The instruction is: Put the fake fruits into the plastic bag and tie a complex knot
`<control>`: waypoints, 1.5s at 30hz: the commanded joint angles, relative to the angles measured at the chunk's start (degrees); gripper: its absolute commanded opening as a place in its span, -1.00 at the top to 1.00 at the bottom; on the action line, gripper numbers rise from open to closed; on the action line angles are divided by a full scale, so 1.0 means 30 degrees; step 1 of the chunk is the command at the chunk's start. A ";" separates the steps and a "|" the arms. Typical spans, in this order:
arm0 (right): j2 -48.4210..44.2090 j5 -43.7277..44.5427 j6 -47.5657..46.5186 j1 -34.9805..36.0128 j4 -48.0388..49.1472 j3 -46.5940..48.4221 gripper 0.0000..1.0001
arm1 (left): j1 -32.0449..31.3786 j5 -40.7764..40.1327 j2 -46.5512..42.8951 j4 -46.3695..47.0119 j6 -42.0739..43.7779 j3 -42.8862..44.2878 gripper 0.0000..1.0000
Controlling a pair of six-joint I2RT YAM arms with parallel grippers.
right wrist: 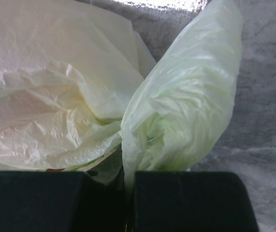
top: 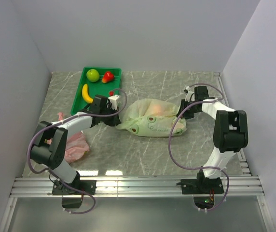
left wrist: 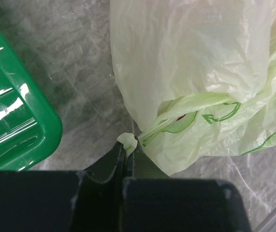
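Observation:
The pale green plastic bag (top: 152,120) lies bulging mid-table, with orange-pink fruit (top: 158,110) showing dimly through its film. My left gripper (top: 115,112) is at the bag's left end, shut on a twisted tip of the bag (left wrist: 127,141). At the bag's right end, my right gripper (top: 183,114) is shut on a puffed fold of the bag (right wrist: 186,106), which rises from between its jaws (right wrist: 128,170). A green apple (top: 93,75), a red fruit (top: 108,76), a yellow banana (top: 86,93) and a small red fruit (top: 111,93) lie in the tray.
The green tray (top: 78,95) stands at the back left, its corner (left wrist: 17,130) close beside my left gripper. A crumpled pink bag (top: 74,146) lies at the left under the left arm. White walls close in the table on three sides.

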 commanded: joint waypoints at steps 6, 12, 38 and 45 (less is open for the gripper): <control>0.0815 0.5034 -0.1660 0.0096 0.0401 0.0087 1.00 | 0.0100 -0.3540 0.0451 -0.2170 0.1316 -0.0360 0.99; 0.0141 0.5237 -0.2071 0.1034 0.0254 -0.0587 1.00 | -0.1393 -0.3713 -0.0864 -0.3165 0.2021 -0.0945 0.99; -0.3429 0.6119 -0.5675 0.1707 -0.4023 -0.0327 1.00 | -0.2363 0.0944 -1.1330 -0.6102 1.2519 -0.0862 0.99; -0.6067 0.5181 -0.5265 0.1299 -0.2476 0.0555 1.00 | 0.0906 0.2841 -0.8281 -0.4601 1.0139 0.1893 0.99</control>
